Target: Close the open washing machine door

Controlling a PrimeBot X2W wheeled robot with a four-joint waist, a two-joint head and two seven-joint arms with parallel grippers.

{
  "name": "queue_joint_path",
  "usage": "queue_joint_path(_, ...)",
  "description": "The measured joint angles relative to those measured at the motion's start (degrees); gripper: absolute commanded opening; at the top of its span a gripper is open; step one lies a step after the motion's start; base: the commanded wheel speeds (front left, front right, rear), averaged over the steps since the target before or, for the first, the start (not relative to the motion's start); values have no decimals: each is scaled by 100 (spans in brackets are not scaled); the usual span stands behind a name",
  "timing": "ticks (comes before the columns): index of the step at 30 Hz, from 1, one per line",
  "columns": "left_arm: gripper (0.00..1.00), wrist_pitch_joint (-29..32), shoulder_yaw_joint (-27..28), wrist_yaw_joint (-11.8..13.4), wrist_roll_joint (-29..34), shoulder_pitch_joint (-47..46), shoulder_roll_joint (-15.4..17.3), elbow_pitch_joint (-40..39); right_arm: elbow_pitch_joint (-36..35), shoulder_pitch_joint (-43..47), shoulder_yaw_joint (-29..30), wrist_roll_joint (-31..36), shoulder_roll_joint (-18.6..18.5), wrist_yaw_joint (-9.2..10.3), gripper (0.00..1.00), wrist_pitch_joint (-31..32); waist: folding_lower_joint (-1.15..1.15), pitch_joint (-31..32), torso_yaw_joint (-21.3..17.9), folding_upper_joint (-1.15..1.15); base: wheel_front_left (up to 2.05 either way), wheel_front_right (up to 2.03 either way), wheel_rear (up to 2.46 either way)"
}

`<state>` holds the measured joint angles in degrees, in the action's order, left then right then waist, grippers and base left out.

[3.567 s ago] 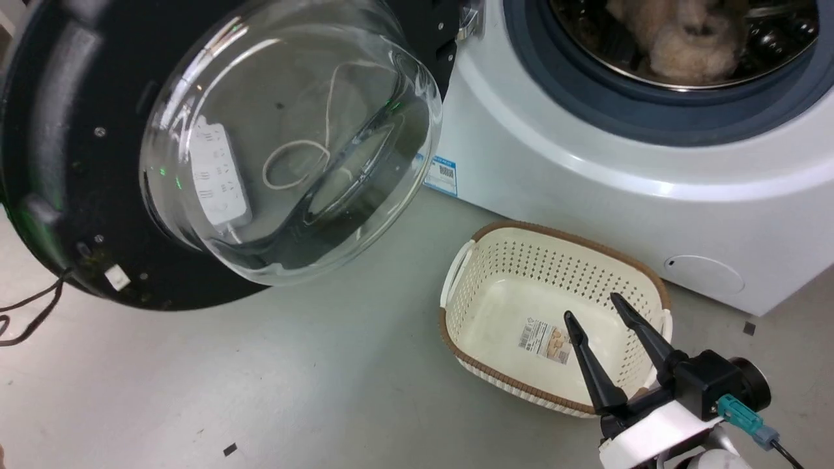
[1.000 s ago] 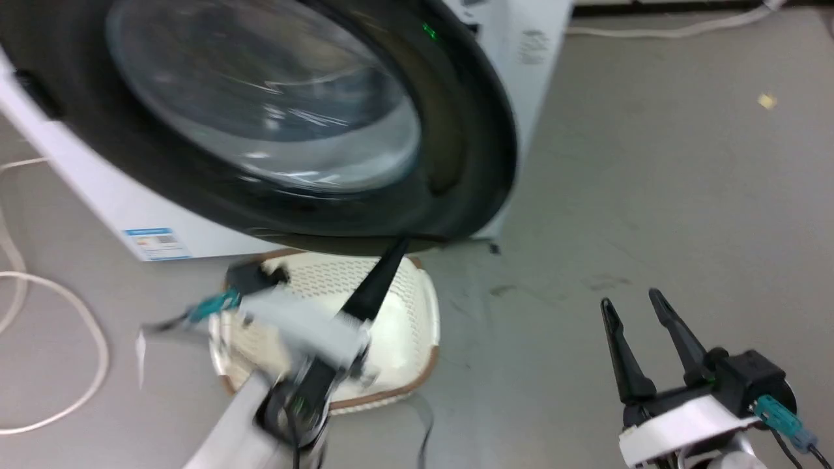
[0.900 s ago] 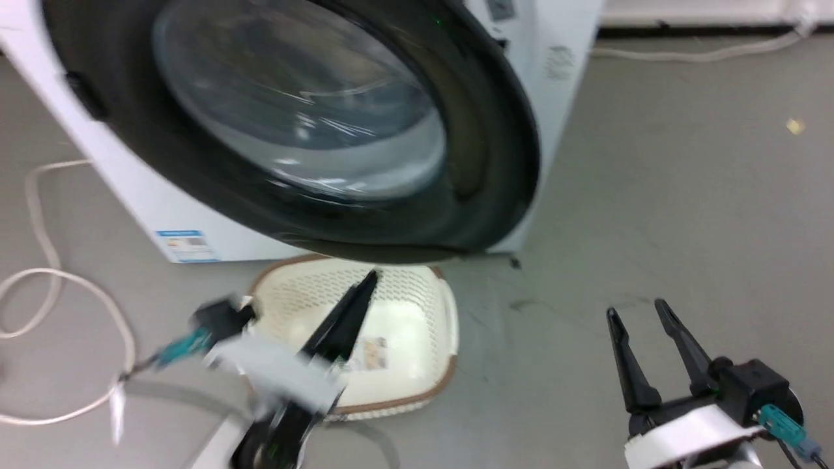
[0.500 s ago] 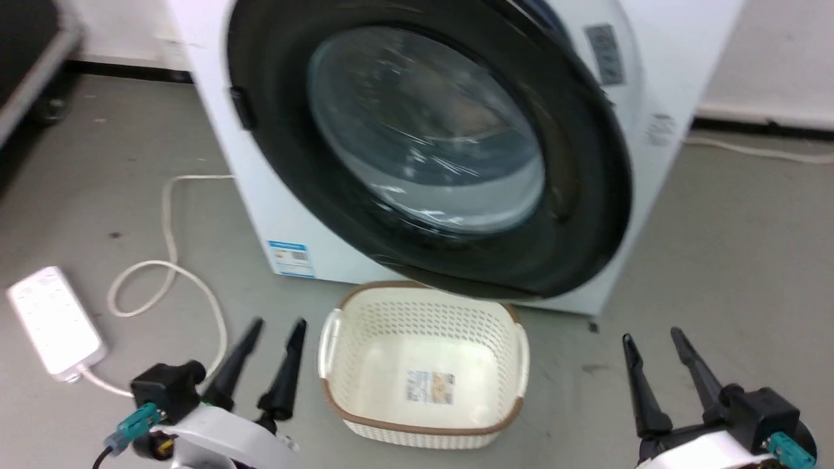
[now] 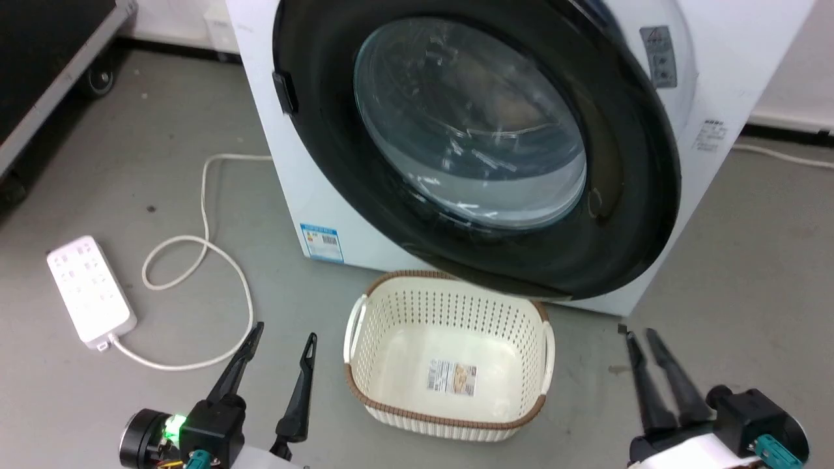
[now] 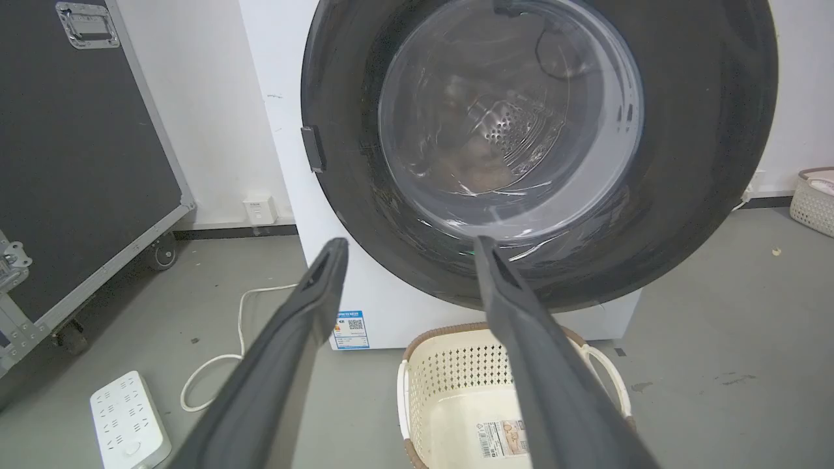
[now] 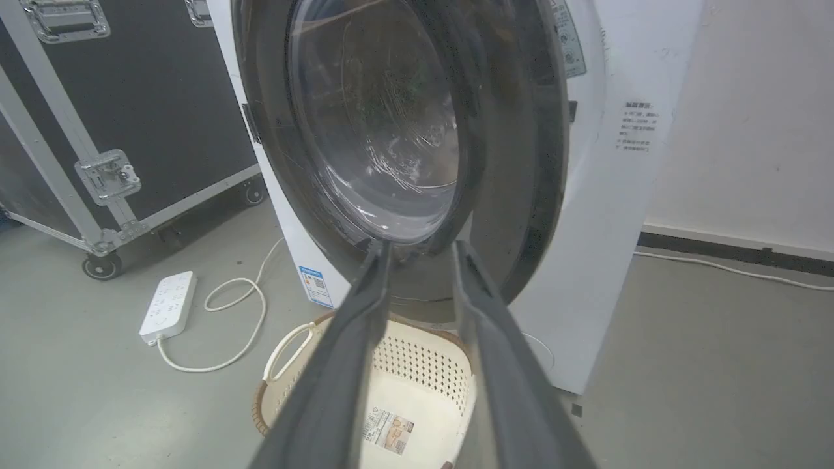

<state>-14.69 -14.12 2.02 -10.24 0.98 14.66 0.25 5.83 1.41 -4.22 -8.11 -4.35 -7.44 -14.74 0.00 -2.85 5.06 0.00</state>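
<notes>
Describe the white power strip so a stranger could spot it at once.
Find the big white washing machine with its round black door, then look at the grey floor to its left, toward the black wheeled case. The power strip lies flat there, a white cord looping from its end; unlike the cream perforated basket, it is a slim solid bar.

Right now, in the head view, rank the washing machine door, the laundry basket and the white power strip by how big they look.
1. washing machine door: by far the largest.
2. laundry basket: clearly smaller, though it sits nearer the camera.
3. power strip: smallest, lying left of the basket.
</notes>
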Motion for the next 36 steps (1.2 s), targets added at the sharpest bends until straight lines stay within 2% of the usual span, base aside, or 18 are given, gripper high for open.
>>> queue_joint_path(4,100,0,35,-12,197,-61,-80,-16,-27,-216,-285,154,-123,0,0,0,0,-229,-2,0,0,0,0)
queue_joint_path(7,100,0,35,-53,309,-165,-147,-14,40,-601,-547,134,-374,-1,0,0,0,-412,5,0,0,0,0)
queue_joint_path(14,100,0,34,-168,442,-409,-344,-14,374,-1907,-1017,-397,-1181,-1,0,314,1,-882,65,0,0,0,0)
queue_joint_path(15,100,0,34,-168,442,-409,-344,-14,374,-1907,-1017,-397,-1181,-1,0,314,1,-882,65,0,0,0,0)
queue_joint_path(16,100,0,32,-211,464,-502,-396,-7,521,-2264,-1139,-548,-1457,-1,0,514,1,-1024,104,0,0,0,0)
queue_joint_path(17,100,0,27,-222,472,-550,-425,0,594,-2415,-1182,-639,-1580,-1,0,590,1,-1095,127,0,0,0,0)
queue_joint_path(27,100,0,109,-371,554,-983,-716,27,1434,-3743,-948,-1415,-2274,-19,0,1020,1,-1718,464,0,0,0,0)
queue_joint_path(32,100,0,253,-400,563,-1060,-758,16,1918,-4390,-817,-1540,-2466,-16,0,1214,1,-1935,597,0,0,0,0)
queue_joint_path(36,100,0,303,-443,615,-1096,-811,14,2361,-4932,-670,-1595,-2473,-13,0,1316,1,-2044,656,0,0,0,0)
